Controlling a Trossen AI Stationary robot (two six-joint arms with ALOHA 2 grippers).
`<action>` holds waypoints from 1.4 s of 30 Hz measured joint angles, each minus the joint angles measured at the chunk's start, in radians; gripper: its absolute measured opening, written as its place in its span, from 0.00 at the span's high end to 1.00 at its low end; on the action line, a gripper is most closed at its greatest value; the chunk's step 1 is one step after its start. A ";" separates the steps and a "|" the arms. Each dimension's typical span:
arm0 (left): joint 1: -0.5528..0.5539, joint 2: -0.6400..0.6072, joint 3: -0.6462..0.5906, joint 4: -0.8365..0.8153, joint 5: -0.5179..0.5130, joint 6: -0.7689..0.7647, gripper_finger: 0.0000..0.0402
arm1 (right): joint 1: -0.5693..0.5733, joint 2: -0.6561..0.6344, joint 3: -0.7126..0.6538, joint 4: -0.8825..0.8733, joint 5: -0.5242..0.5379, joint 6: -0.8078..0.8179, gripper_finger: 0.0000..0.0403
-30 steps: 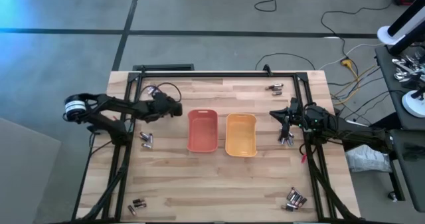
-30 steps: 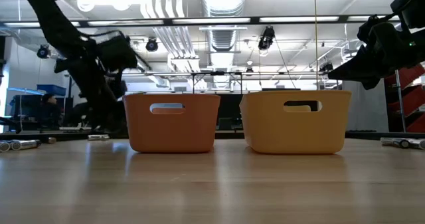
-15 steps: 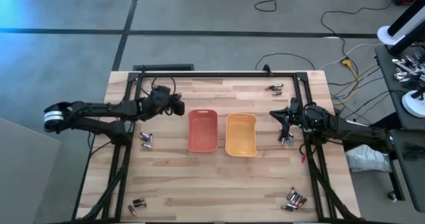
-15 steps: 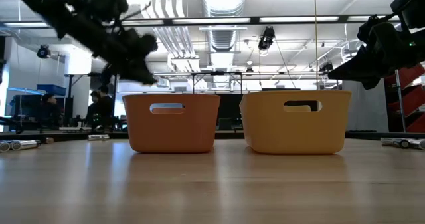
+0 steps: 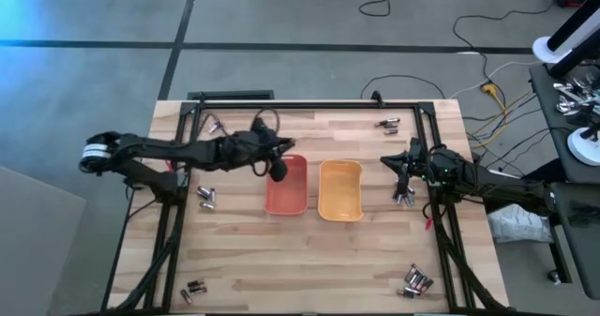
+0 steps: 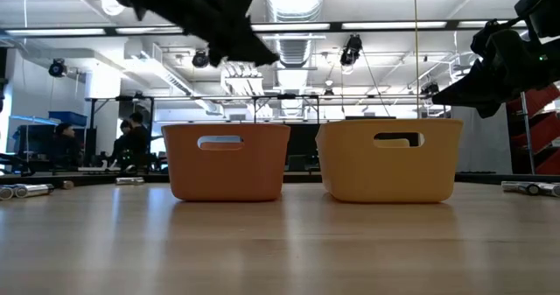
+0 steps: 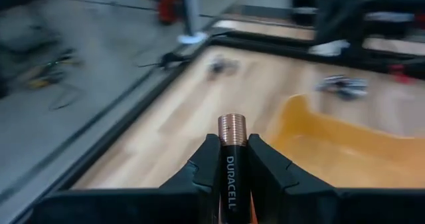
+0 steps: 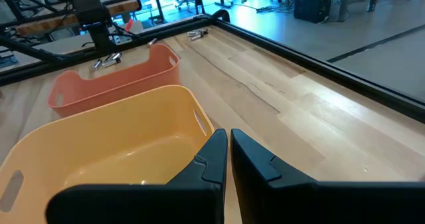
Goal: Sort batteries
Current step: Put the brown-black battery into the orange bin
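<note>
My left gripper [image 5: 278, 166] reaches over the far left corner of the orange tray [image 5: 289, 192], high above it in the low view [image 6: 238, 39], shut on a dark battery with a copper end [image 7: 232, 127]. The yellow tray [image 5: 340, 190] stands right of the orange one. My right gripper [image 5: 405, 168] hovers shut with nothing in it, just right of the yellow tray [image 8: 119, 151], above a few batteries [image 5: 405, 199] lying on the table. More batteries lie in small groups at the left [image 5: 206, 197] and near the corners. My left gripper pinches the battery's dark body [image 7: 231, 177] between its two fingers. The battery lies along the fingers, and its copper end sticks out past the fingertips. The fingers come from the table's left, slanting down. The battery is lifted clear, above the orange tray's left rim [image 7: 299, 114].
Battery groups lie at the far right [image 5: 389, 124], far left [image 5: 214, 127], near left [image 5: 192, 288] and near right [image 5: 417, 280]. A black frame [image 5: 309, 105] runs along the table's far edge and sides. Bare wood lies in front of both trays.
My left gripper has swung toward the table's right edge and risen, carrying the battery from left of the orange tray to above its far left corner.
</note>
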 joint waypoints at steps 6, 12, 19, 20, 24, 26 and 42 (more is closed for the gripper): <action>0.000 0.098 0.158 -0.163 0.157 0.039 0.92 | 0.000 0.000 0.000 0.000 0.000 0.000 0.97; 0.001 0.174 0.252 -0.397 0.154 0.024 0.91 | 0.000 0.000 0.000 0.000 0.000 0.000 0.97; -0.012 0.230 0.282 -0.516 0.155 -0.018 0.91 | 0.000 0.000 0.000 0.000 0.000 0.000 0.97; -0.015 0.241 0.282 -0.523 0.155 -0.020 0.91 | 0.000 0.000 0.000 0.000 0.000 0.000 0.97; -0.022 0.280 0.282 -0.564 0.156 -0.024 0.91 | 0.000 0.000 0.000 0.000 0.000 0.000 0.97; -0.023 0.297 0.282 -0.569 0.156 -0.026 0.91 | 0.000 0.000 0.000 0.000 0.000 0.000 0.97; -0.059 0.442 0.282 -0.601 0.165 -0.091 0.91 | 0.000 0.000 0.000 0.000 0.000 0.000 0.97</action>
